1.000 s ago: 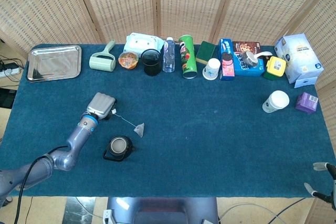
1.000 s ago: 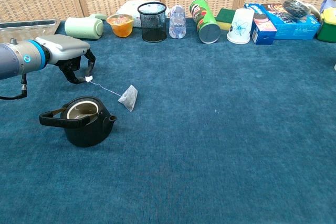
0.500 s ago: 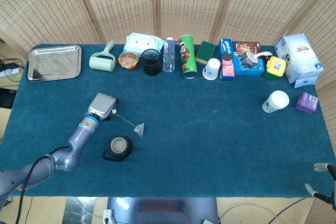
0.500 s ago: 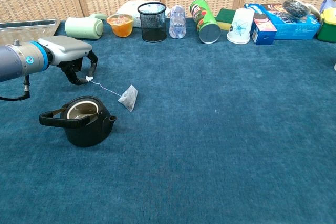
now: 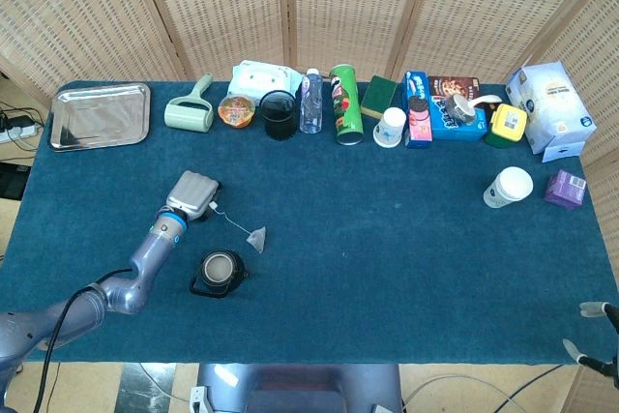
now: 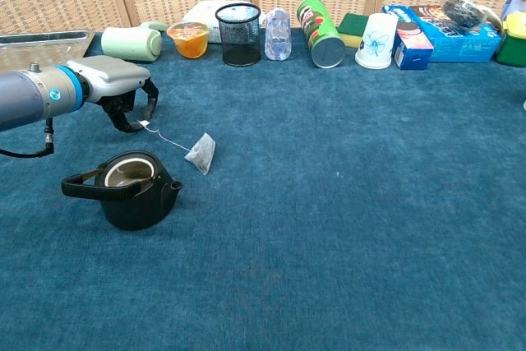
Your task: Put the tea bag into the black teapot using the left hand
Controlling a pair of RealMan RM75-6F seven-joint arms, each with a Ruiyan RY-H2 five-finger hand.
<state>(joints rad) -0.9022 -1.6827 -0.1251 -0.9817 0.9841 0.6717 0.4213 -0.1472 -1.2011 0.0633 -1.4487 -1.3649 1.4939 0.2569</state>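
Blue felt-like cloth covers the counter (image 6: 345, 228). The tea bag (image 6: 201, 153) (image 5: 256, 239) is lying on it, just beside the black teapot (image 6: 131, 189) (image 5: 220, 272) on the far right side, not touching it as far as can be seen. The teapot is upright, lid off, handle pointing toward the robot's left. The bag's string is stretched up to its small white tag (image 6: 145, 124), which is pinched in the curled fingertips of the left hand (image 6: 123, 88) (image 5: 192, 195) (palm down, low over the cloth, behind the teapot). Only the fingertips of the right hand (image 5: 595, 331) are seen at the counter's near right corner; its state cannot be told. A black mesh cup (image 6: 238, 34) is standing in the back row.
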